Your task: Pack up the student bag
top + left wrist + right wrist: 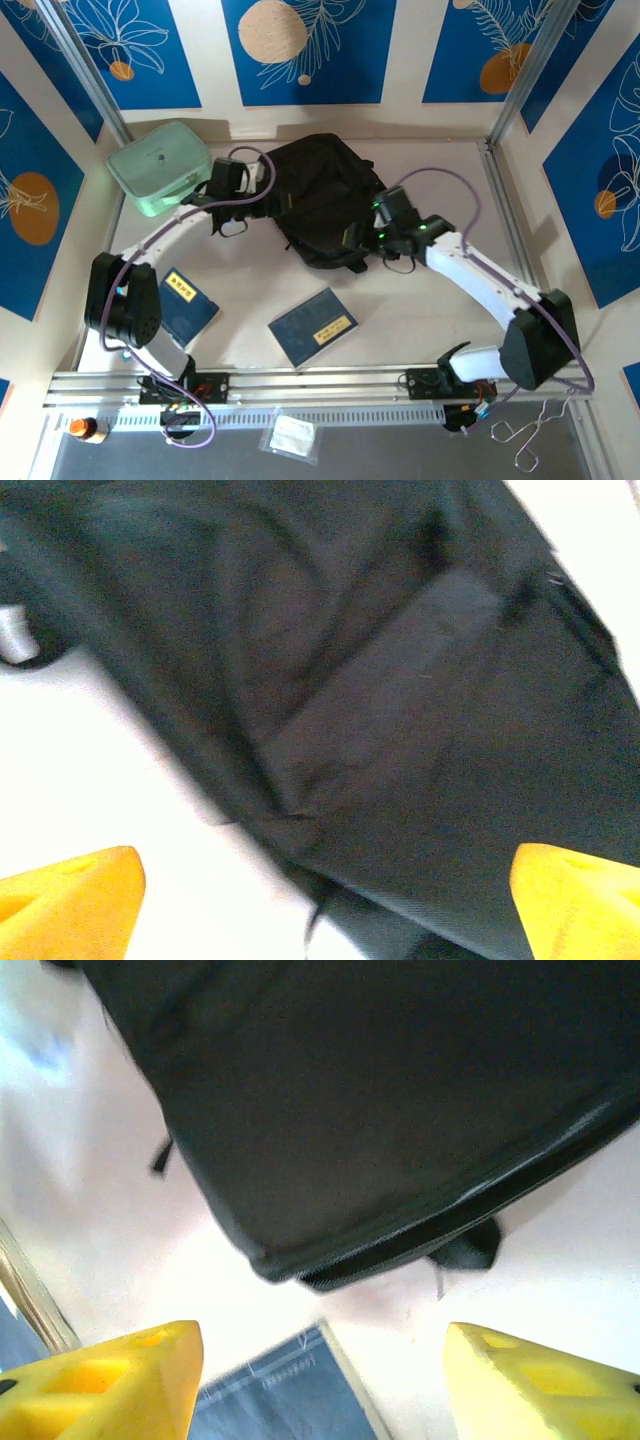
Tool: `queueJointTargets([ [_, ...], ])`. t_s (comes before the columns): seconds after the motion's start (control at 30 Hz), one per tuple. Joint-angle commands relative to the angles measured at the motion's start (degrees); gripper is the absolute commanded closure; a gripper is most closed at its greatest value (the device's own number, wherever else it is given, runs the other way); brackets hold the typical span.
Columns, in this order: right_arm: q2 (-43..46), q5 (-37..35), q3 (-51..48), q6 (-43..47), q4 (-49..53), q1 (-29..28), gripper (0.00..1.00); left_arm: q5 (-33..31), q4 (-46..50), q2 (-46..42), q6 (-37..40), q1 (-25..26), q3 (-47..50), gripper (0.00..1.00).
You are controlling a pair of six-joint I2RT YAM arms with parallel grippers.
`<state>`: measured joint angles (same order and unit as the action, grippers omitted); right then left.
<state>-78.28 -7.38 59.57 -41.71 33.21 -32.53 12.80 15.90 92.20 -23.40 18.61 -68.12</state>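
The student bag [320, 195], a large black soft backpack, lies at the middle back of the table. My left gripper [255, 180] hangs at its left edge. In the left wrist view that gripper [325, 905] is open wide, and the dark fabric of the bag [400, 710] lies beneath, not held. My right gripper [372, 232] is at the bag's near right corner. It stands open [320, 1380] above the table, with the zipped edge of the bag [380, 1100] just ahead. Two blue books [313, 326] [188, 303] lie flat near the front, and a corner of one book [280, 1400] lies below the right gripper's fingers.
A mint-green hard case [158, 165] sits at the back left, close to the left arm. A metal rail [320, 382] runs along the near edge, with a small clear plastic bag [293, 436] and an orange-capped bottle [85, 428] in front of it. Walls close in on both sides.
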Motion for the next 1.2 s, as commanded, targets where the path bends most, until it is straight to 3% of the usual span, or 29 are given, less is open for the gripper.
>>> queueJointTargets([
  [0.0,-4.35,0.00,1.96,0.61,3.01,-5.78,0.35,-4.71,0.67,-3.14,-0.61,-2.63,2.48,0.02],
  [0.13,-10.36,-0.45,4.33,-0.54,2.47,-11.98,0.35,-6.28,1.41,-5.08,0.19,-5.32,3.96,0.00],
  [0.3,-17.25,2.06,6.81,-0.18,1.67,-15.42,0.35,-6.27,1.15,-6.57,0.33,-7.03,5.22,0.00],
  [0.8,-27.72,5.64,11.43,4.42,4.72,-17.58,0.35,-6.12,0.18,-7.10,-0.16,-8.38,6.58,0.00],
  [1.17,-30.01,4.91,12.06,6.30,5.60,-17.78,0.36,-6.21,0.38,-7.31,-0.49,-8.67,6.77,0.00],
])
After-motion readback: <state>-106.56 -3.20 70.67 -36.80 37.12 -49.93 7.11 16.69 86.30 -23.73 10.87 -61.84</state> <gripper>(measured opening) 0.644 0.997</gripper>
